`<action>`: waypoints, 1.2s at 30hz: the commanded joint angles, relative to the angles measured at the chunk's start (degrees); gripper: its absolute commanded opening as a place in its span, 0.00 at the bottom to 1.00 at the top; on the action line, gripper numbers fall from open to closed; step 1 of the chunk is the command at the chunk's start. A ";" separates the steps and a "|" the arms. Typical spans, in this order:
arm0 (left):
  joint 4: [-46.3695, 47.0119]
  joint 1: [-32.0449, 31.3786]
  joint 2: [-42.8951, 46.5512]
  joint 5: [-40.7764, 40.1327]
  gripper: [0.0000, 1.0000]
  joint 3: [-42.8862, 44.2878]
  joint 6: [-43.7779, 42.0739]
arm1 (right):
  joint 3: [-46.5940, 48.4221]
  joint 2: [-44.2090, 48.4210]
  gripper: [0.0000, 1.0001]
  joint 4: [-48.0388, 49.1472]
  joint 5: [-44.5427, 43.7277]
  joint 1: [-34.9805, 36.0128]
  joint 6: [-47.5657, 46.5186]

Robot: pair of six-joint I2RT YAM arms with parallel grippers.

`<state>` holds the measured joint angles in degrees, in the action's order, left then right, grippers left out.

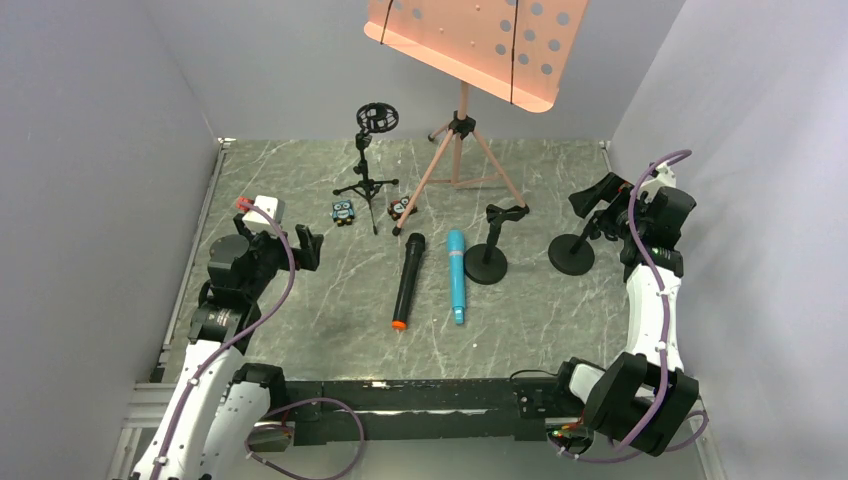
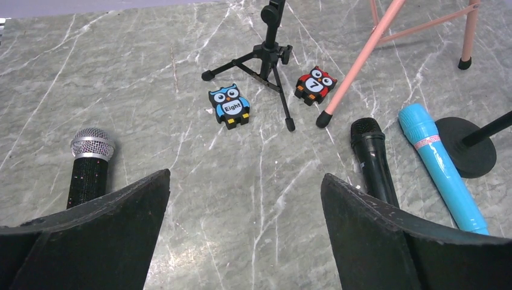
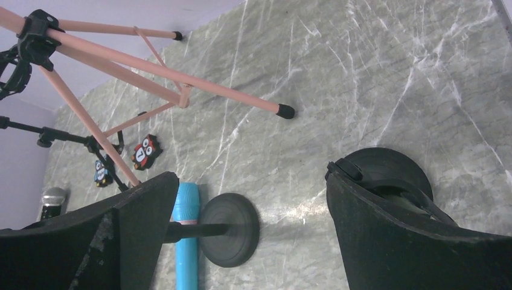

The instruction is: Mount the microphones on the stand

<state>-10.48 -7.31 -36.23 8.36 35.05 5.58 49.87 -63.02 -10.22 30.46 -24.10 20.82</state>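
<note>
White arms (image 1: 655,310), black joints (image 1: 640,395), purple cables (image 1: 290,262)

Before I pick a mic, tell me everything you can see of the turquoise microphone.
The turquoise microphone is a slim stick, plastic by its look, with a ridged head and a pale pink band below it. It lies flat on the marbled table, head toward the far wall, roughly parallel to the black microphone with orange end cap, a gap between them. A short stand's round base sits close beside its upper half; contact cannot be told. Nothing grips it.
</note>
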 commanded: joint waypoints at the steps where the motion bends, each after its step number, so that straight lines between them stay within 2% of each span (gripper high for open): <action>1: 3.23 0.19 -0.20 1.78 0.99 1.25 0.58 | 2.69 0.90 1.00 1.50 0.40 -0.03 1.02; 10: 3.75 0.19 -6.67 5.86 0.99 6.12 8.92 | 1.14 1.89 1.00 3.26 8.14 0.00 -5.11; 14: 4.54 0.28 -12.60 6.98 0.99 10.71 13.67 | -1.94 2.55 1.00 6.55 20.40 0.32 -12.31; 17: 4.01 0.34 -20.25 8.12 0.99 16.40 16.28 | -4.04 3.68 1.00 6.36 33.37 1.09 -24.04; 20: 1.67 0.36 -28.14 9.00 0.99 24.09 16.99 | -2.52 3.73 1.00 0.97 35.25 2.78 -30.04; 25: -4.08 0.19 -42.33 12.06 0.99 39.07 14.01 | -1.40 3.71 1.00 -2.14 36.36 3.93 -32.49; 27: -5.00 0.19 -46.73 12.51 0.95 43.38 11.19 | -1.44 4.03 1.00 -1.83 36.75 4.04 -32.07; 29: -3.36 0.19 -49.73 14.12 0.89 44.08 8.37 | -1.35 4.09 1.00 -1.76 36.91 4.01 -31.71; 36: 17.31 0.28 -56.20 26.17 0.68 37.25 1.91 | -1.68 4.02 1.00 -0.64 36.86 4.15 -30.49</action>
<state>-6.15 -7.20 -89.30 25.56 74.26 12.67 46.24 -59.99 -12.45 65.21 -20.18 -8.60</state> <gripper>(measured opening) 0.732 0.995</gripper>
